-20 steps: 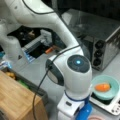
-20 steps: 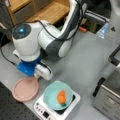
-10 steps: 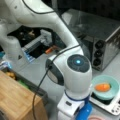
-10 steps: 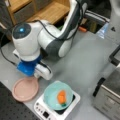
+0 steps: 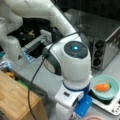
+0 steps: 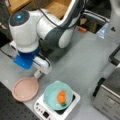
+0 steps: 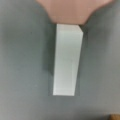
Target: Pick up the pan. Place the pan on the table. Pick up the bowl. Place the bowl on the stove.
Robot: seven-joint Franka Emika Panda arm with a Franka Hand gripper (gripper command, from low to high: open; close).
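The dusty-pink pan (image 6: 25, 88) lies flat on the grey table (image 6: 82, 62) at a front view's lower left, its white handle (image 6: 37, 74) pointing up toward the arm. The gripper (image 6: 38, 73) hangs straight over that handle. In the wrist view the handle (image 7: 66, 60) runs down the middle from the pan's rim (image 7: 70, 10), with no fingers showing. The light teal bowl (image 6: 53, 96) sits on the white stove (image 6: 42, 110) to the right of the pan, holding an orange item (image 6: 61, 97). Bowl (image 5: 111, 93) and stove (image 5: 110, 107) also show in both front views.
A steel toaster oven (image 5: 105, 47) stands behind the stove; it appears at a front view's right edge as the toaster oven (image 6: 110, 100). A wooden block top (image 5: 17, 100) sits at a front view's lower left. A black cable (image 5: 32, 85) hangs from the arm.
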